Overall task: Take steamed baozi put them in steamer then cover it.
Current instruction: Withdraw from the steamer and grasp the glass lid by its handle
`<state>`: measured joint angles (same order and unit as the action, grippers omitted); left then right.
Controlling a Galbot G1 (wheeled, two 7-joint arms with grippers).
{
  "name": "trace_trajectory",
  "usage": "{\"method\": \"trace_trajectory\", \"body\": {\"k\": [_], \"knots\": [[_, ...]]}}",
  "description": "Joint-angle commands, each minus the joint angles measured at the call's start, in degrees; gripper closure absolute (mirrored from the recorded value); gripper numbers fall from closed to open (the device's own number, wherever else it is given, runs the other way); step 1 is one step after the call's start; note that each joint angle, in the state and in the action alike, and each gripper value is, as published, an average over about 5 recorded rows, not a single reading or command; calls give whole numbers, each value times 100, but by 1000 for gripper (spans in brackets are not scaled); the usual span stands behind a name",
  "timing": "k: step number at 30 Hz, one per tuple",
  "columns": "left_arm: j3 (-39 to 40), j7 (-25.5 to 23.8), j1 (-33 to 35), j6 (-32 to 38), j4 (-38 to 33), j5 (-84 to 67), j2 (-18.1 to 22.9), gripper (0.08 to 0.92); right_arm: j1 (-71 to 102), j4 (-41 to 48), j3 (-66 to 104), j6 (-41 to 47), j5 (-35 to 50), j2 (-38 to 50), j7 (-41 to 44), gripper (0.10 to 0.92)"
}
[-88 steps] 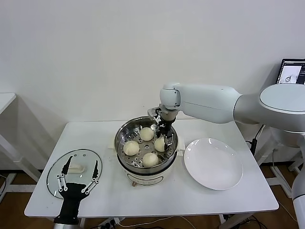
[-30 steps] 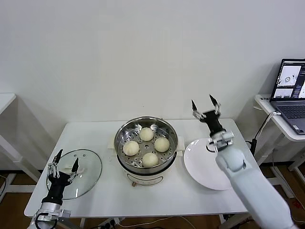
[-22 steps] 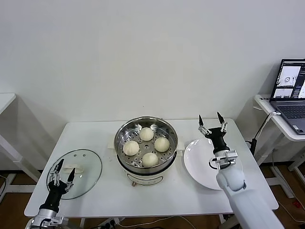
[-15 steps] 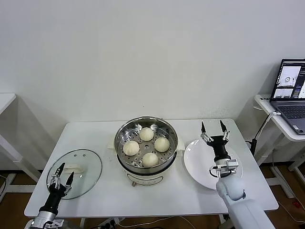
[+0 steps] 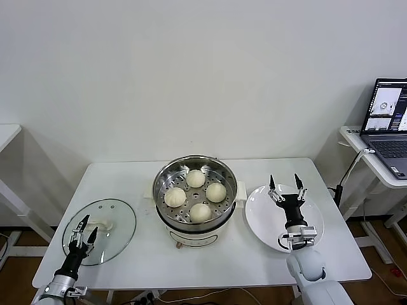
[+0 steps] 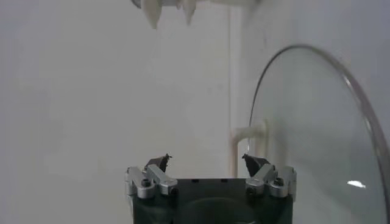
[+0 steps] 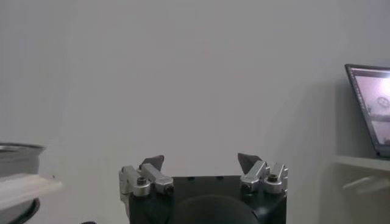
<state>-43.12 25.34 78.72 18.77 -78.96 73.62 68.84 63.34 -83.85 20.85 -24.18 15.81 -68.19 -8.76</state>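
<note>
No brand, label or legible writing shows on any item; the screen of a laptop (image 5: 385, 109) on a side desk at the robot's far right is lit, but its contents cannot be read. The left end effector (image 5: 82, 225) stands with its fingers spread apart and holding nothing, pointing up over the near edge of the cover (image 5: 100, 230), the clear glass lid that lies flat on the counter (image 5: 222, 270) at the robot's left with its white handle (image 5: 98, 223) upward. The left wrist view shows the same open fingertips (image 6: 160, 162) with the lid's metal rim curving just beyond them. The right end effector (image 5: 285, 187) is likewise wide open and empty, fingers upward, above the white plate (image 5: 261, 210) that sits to the right of the steamer (image 5: 194, 196). The steamer stands uncovered at the centre of the counter, and all four steamed baozi (image 5: 195, 178) rest on its perforated tray, close together but each apart from the steel wall. The lid lies well apart from the steamer's white base, with bare counter between them, while the plate's rim comes near the steamer's right handle. A strip of counter runs free along the front edge.
</note>
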Motion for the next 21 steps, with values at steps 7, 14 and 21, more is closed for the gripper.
{"method": "trace_trajectory", "body": {"k": [7,14,21], "knots": [[90,-42,-483,-191,341,266,11,177,87,24,87,-21,-116,-104,11,203],[134,-119,-595,-265,371,263,19,177,75,29,82,-20,-163,-117,12,203],[173,-196,-681,-290,561,264,19,177,69,19,99,-23,-177,-116,11,203]]}}
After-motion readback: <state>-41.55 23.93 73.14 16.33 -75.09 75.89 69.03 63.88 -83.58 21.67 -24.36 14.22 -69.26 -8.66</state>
